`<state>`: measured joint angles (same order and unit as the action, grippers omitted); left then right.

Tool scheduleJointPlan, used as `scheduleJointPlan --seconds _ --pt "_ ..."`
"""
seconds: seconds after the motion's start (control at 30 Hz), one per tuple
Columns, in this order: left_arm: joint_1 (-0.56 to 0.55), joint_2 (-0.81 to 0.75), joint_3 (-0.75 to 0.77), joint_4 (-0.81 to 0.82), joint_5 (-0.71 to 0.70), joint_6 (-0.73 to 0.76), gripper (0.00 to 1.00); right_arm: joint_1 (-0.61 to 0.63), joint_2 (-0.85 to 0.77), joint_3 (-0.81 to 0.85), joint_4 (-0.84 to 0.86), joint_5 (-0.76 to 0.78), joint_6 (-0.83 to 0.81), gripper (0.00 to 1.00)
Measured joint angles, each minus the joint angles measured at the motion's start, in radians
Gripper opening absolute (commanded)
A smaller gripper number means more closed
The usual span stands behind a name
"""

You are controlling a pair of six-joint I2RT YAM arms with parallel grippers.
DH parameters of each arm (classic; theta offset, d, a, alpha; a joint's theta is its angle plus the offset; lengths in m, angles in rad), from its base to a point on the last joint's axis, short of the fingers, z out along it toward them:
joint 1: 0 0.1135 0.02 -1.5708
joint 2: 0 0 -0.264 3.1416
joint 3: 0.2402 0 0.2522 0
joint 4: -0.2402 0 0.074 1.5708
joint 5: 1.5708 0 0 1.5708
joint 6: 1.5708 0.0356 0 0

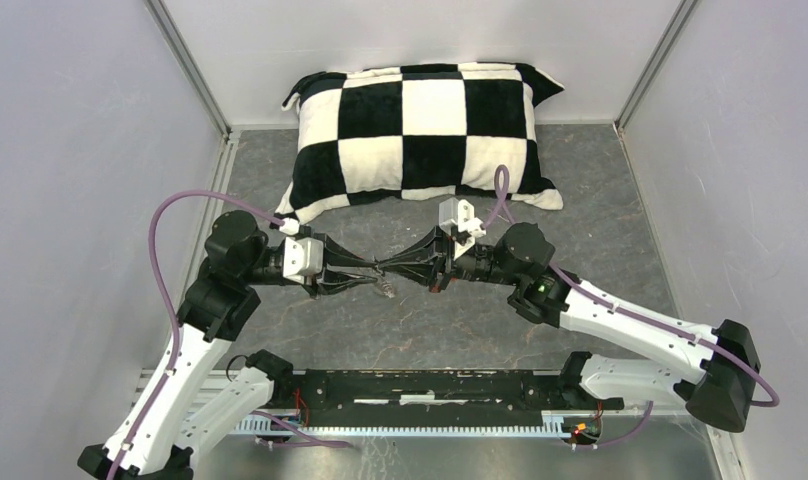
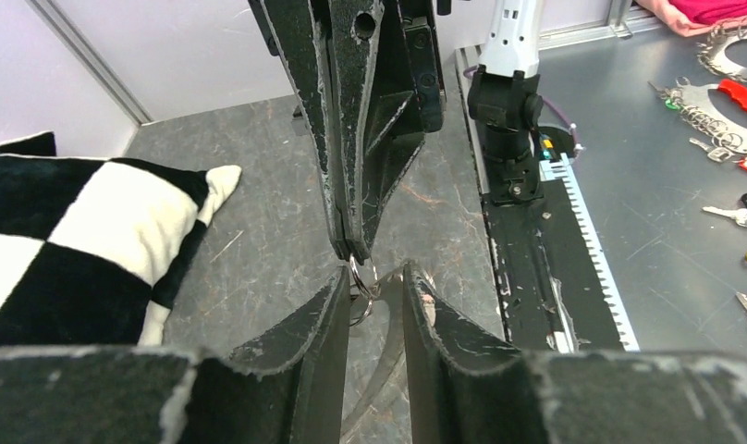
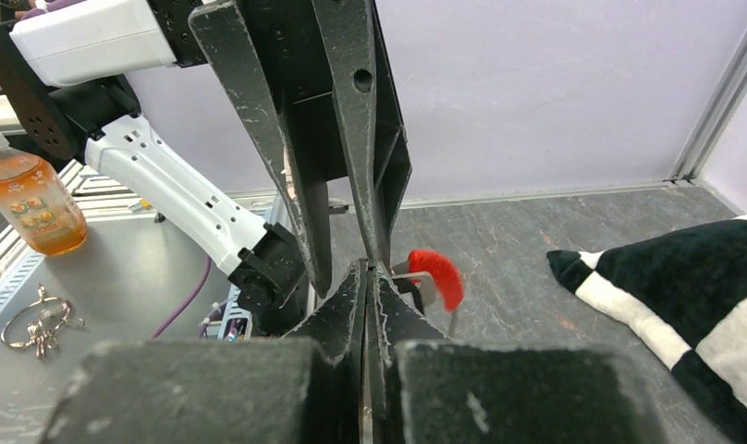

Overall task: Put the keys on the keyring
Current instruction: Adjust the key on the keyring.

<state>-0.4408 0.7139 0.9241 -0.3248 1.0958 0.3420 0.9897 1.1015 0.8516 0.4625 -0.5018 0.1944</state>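
Note:
My two grippers meet tip to tip above the middle of the floor. My right gripper (image 3: 370, 270) is shut on the keyring (image 2: 362, 277), a thin silvery wire loop. Its red section (image 3: 436, 273) sticks out just right of my fingertips. My left gripper (image 2: 377, 277) is open, and its two fingers stand on either side of the loop. In the top view the left gripper (image 1: 374, 270) and the right gripper (image 1: 396, 270) touch, and a small pale piece (image 1: 385, 288) hangs below them. I cannot tell whether it is a key. No key shows clearly.
A black-and-white checked pillow (image 1: 420, 125) lies at the back. The arm-base rail (image 1: 430, 385) runs along the near edge. On a side table outside the cell lie spare keys and chains (image 2: 730, 139) and an orange drink bottle (image 3: 32, 199).

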Motion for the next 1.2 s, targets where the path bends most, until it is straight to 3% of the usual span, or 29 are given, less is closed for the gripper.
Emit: scheduleJointPlan --seconds 0.33,0.4,0.43,0.53,0.57,0.67,1.03,1.2 --pt "0.000 0.016 0.014 -0.036 0.006 0.000 0.03 0.036 -0.005 -0.022 0.052 0.040 -0.006 0.00" --pt "0.000 0.018 0.014 -0.038 0.002 0.000 0.02 0.041 -0.009 -0.027 0.052 0.045 -0.013 0.00" --pt "0.000 0.019 0.014 -0.039 -0.005 0.000 0.02 0.041 -0.010 -0.028 0.051 0.048 -0.015 0.03" --pt "0.000 0.023 0.016 -0.041 -0.037 0.000 0.02 0.043 -0.013 -0.028 0.035 0.060 -0.024 0.28" --pt "0.000 0.023 0.016 -0.043 -0.049 0.000 0.02 0.042 -0.016 -0.026 0.016 0.063 -0.029 0.31" --pt "0.000 0.026 0.018 -0.065 -0.071 0.019 0.02 0.026 -0.012 0.036 -0.127 0.045 -0.055 0.35" --pt "0.000 0.035 0.030 -0.182 -0.111 0.216 0.02 -0.005 0.164 0.552 -0.757 -0.024 -0.306 0.35" --pt "0.000 0.051 0.032 -0.198 -0.129 0.250 0.02 -0.004 0.220 0.604 -0.906 -0.040 -0.379 0.31"
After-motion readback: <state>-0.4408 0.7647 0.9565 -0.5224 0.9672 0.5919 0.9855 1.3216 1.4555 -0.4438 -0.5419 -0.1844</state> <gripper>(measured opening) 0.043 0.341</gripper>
